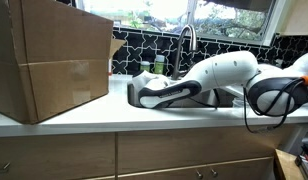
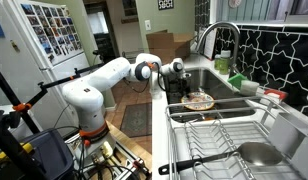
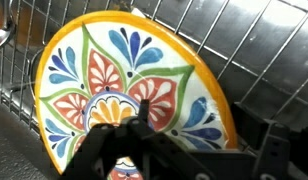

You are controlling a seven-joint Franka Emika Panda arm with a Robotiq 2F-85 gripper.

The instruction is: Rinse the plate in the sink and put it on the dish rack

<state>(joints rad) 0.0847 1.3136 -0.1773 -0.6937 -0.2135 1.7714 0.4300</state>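
A round plate (image 3: 124, 70) with a yellow rim and red, blue and green flower patterns fills the wrist view, resting against thin metal wires. An exterior view shows the plate (image 2: 201, 100) low inside the steel sink (image 2: 222, 86). My gripper (image 3: 202, 125) is open, its jaws straddling the plate's lower right rim, one dark finger (image 3: 129, 145) in front of the painted face and one past the edge. In an exterior view the gripper (image 2: 188, 90) reaches down into the basin. The silvery wire dish rack (image 2: 216, 128) stands beside the sink, nearer that camera.
A tall curved faucet (image 2: 220, 35) rises behind the basin, also seen as the faucet (image 1: 187, 40) against black tile. A large cardboard box (image 1: 49, 60) sits on the counter. A steel spoon (image 2: 256, 153) lies in the rack. My arm (image 1: 209, 80) spans the sink.
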